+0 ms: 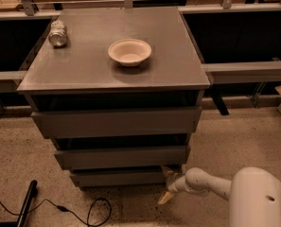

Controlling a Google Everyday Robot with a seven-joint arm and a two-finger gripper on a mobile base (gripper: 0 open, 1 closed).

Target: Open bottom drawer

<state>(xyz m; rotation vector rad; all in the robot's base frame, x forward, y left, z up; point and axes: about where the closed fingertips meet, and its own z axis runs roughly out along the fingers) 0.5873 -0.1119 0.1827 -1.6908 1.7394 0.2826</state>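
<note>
A dark grey cabinet (pixel 111 65) has three handleless drawer fronts stacked under its top. The bottom drawer (pixel 118 177) is the narrowest and lowest front, just above the floor, and it looks closed. My gripper (pixel 166 185) reaches in from the lower right on a white arm (pixel 211 183). It sits at the right end of the bottom drawer. One tan finger (pixel 167 172) points up at the drawer's upper right corner and the other tan finger (pixel 164 198) points down toward the floor, so the fingers are spread.
A white bowl (pixel 129 51) and a metal can (pixel 57 33) lying on its side rest on the cabinet top. A black cable (pixel 78 212) and a black bar (pixel 26 206) lie on the speckled floor at lower left. Dark side tables flank the cabinet.
</note>
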